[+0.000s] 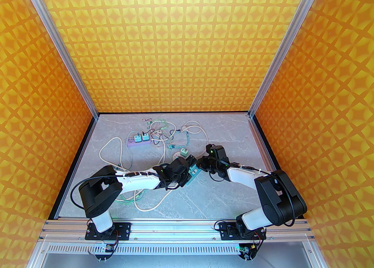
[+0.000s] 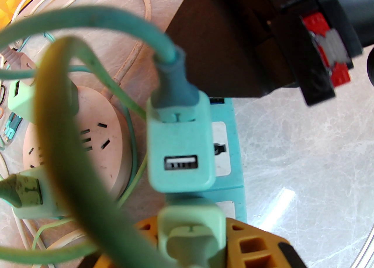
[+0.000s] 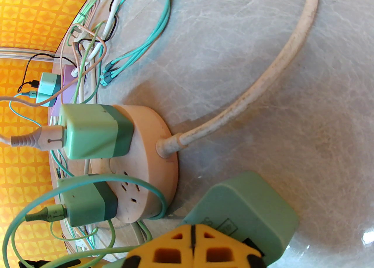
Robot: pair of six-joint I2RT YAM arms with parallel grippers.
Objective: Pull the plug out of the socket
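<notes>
The left gripper is narrow, its yellow fingers standing close on both sides of the pale green plug; this plug sits in the near end of the teal socket strip; just beyond it a second mint adapter with a USB port is also plugged in. The right gripper has its fingers pressed together with nothing between them; its tips are just beside the strip; from above the strip lies in the middle of the table, between the two grippers. To the far left of it lies a round pink socket with two green adapters and a cream cable. The table is grey marble; the walls are orange with a yellow pattern.
</notes>
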